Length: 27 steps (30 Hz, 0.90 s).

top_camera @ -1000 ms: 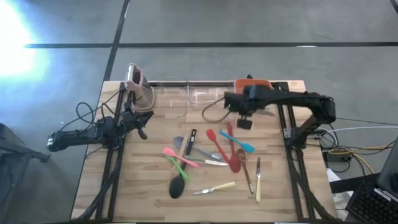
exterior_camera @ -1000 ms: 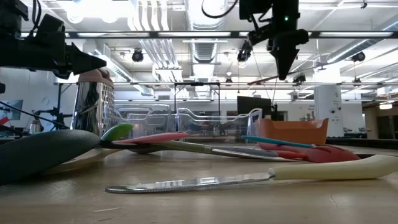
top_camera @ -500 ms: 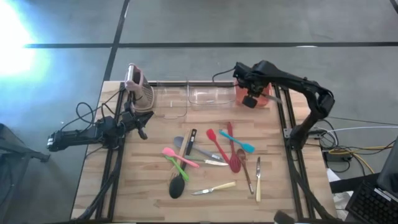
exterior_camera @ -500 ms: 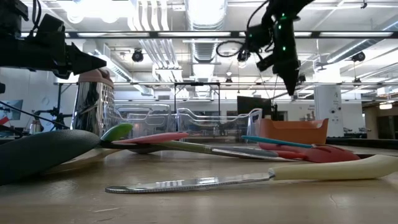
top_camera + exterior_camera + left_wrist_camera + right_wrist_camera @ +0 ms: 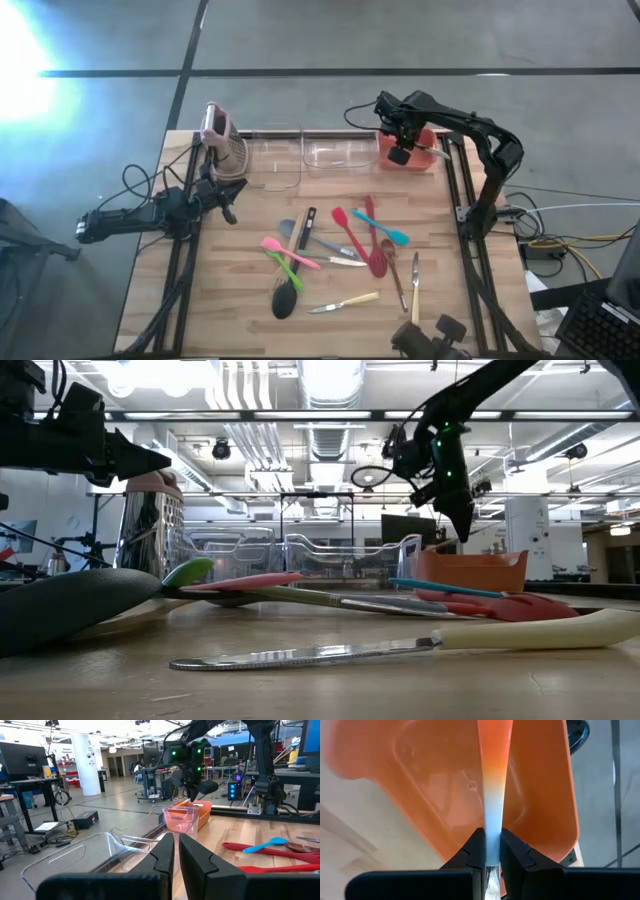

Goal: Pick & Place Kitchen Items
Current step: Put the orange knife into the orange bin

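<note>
My right fingers [image 5: 491, 851] pinch a pale-handled knife [image 5: 493, 780] over the orange bin [image 5: 540, 785]; released crooked, it may catch the rim and tip out

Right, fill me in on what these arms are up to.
The right gripper has its jaws shut on a slim pale-handled utensil and holds it over the orange bin at the table's far edge, ready to drop it in. The left gripper waits with jaws shut near the pink-topped grater, holding nothing. About a dozen other utensils lie spread over the middle of the wooden table.
</note>
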Motion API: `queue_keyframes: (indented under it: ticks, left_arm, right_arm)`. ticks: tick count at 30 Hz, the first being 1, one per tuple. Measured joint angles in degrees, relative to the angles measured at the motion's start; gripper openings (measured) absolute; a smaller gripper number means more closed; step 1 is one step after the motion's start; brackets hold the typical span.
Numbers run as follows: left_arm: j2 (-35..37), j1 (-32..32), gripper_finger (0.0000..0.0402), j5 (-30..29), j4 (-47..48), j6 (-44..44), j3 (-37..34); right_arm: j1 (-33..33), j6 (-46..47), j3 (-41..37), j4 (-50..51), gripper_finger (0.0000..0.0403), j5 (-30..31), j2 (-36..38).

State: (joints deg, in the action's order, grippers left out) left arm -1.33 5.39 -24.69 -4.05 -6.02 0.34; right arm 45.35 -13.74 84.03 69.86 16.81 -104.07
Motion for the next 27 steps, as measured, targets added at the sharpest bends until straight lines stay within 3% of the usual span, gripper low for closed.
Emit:
queue_keyframes:
  ticks: [15,19,27]
  left_arm:
    - [-0.02,0.00,0.0030,-0.01,0.00,-0.01,0.00]
    - [0.00,-0.01,0.0030,0.00,0.00,-0.01,0.00]
    - [-0.01,-0.02,0.0030,-0.01,0.00,-0.01,0.00]
  right_arm:
    - [0.77,-0.96,-0.59,-2.76,0.0024,-0.88,-8.63]
    - [0.80,-1.44,-0.59,-4.60,0.0024,-3.52,-10.81]
    - [0.86,-2.08,-0.54,-7.06,0.0025,-4.14,-11.54]
